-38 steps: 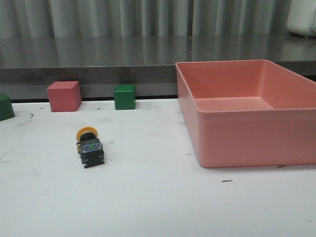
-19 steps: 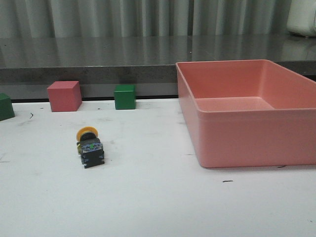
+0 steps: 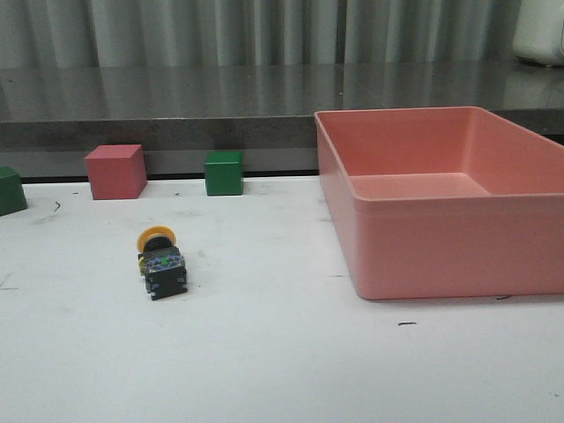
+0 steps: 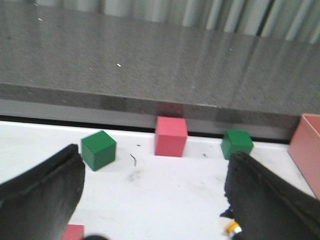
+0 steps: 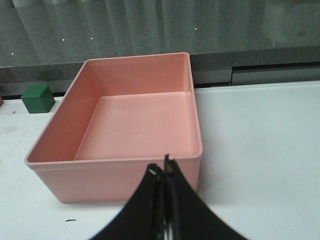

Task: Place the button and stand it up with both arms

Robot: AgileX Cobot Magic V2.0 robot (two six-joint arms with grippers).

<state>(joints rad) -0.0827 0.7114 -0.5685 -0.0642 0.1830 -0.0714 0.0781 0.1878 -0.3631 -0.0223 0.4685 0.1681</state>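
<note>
The button (image 3: 159, 260) lies on its side on the white table, left of centre. Its yellow cap points away from me and its black-grey body with the green dot faces me. No arm shows in the front view. In the left wrist view my left gripper (image 4: 155, 156) is open and empty, its fingers (image 4: 45, 192) spread wide. A bit of the button's yellow cap (image 4: 233, 228) peeks out beside the right-hand finger. In the right wrist view my right gripper (image 5: 161, 167) is shut and empty, in front of the pink bin's near wall.
A large pink bin (image 3: 441, 256) stands at the right, empty inside (image 5: 135, 120). A pink cube (image 3: 115, 171) and a green cube (image 3: 224, 173) sit at the back edge. Another green cube (image 3: 11, 190) is at the far left. A dark counter runs behind the table.
</note>
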